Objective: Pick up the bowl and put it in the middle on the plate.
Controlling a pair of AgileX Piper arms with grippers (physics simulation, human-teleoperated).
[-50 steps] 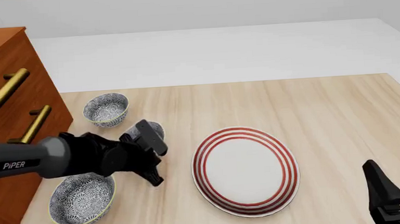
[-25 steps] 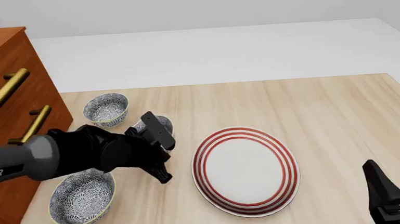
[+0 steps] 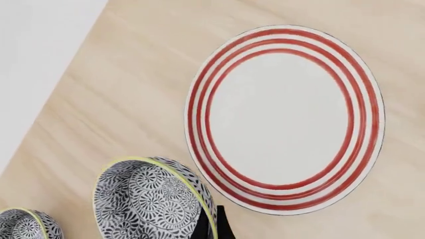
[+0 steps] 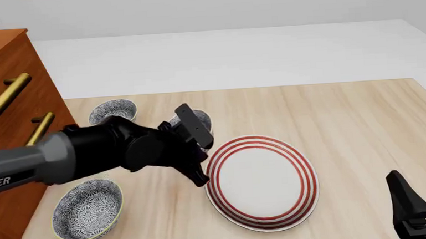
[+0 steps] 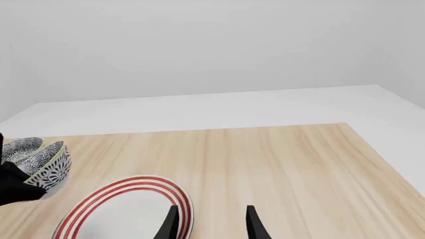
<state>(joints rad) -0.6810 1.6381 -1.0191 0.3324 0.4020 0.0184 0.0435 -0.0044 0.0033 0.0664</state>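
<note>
**Bowl in carry, placement outstanding**

The left gripper (image 4: 197, 148) has its jaws clamped on the rim of the bowl (image 3: 156, 199), held tilted above the counter (image 4: 331, 112) just beside the plate (image 4: 261, 181). Pick-up appears done; centring and release remain. The right gripper (image 5: 210, 221) idles, jaws apart. Two other patterned bowls (image 4: 87, 209) (image 4: 112, 110) and a wooden drawer unit (image 4: 9, 110) stand clear of the path.

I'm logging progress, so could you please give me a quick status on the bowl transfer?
Left gripper shut on the bowl, carried beside the plate. Right gripper open, idle. Plate bare, nothing in the way.
</note>
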